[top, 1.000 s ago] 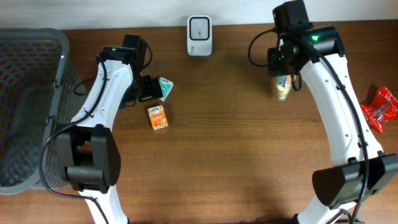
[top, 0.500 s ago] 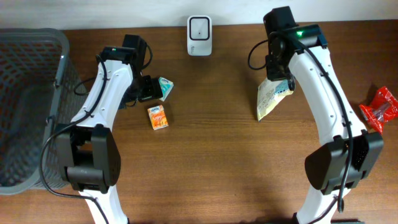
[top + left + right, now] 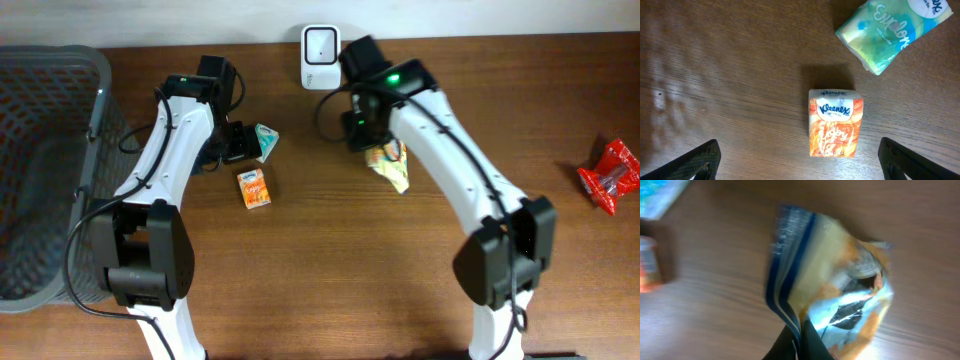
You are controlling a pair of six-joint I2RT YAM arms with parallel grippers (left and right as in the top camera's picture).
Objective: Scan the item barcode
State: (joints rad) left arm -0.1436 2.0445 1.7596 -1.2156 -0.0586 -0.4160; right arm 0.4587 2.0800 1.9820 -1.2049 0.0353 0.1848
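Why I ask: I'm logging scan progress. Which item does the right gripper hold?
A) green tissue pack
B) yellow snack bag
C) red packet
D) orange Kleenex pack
B: the right wrist view shows the right gripper pinched on the edge of the yellow snack bag.

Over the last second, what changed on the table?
The right tool, shut on the bag, carried it left across the table to near the scanner. The left arm, orange pack, green pack, red packet and basket stayed put.
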